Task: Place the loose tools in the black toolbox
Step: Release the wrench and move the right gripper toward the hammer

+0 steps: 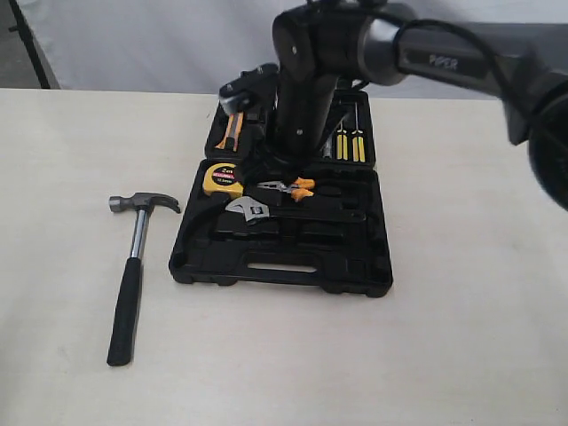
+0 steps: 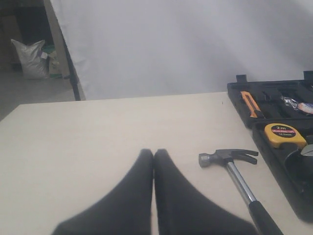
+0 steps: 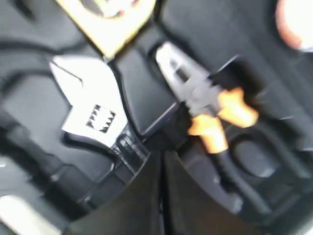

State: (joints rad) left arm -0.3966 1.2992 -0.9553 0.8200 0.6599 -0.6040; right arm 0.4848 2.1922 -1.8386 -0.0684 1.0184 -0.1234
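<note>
Waiting on the table (image 1: 444, 337), the hammer (image 1: 135, 250) lies outside the black toolbox (image 1: 355, 266).
The left gripper (image 2: 153, 152), pinched shut and empty, hovers near it; the wrench (image 1: 253, 211) lies in the toolbox's handle-side half, under the right gripper (image 3: 161, 156), closed on nothing. The hammer, at least, looks left to stow.

Bench (image 1: 461, 337): pale cream top, matte. Lying directly on it, two items. Hammer (image 1: 133, 266): steel head and shaft, black handle, lying flat just beside the case's left side in the exterior view. Black toolbox (image 1: 346, 266): opened flat, two halves, slot handle at its near edge.
</note>
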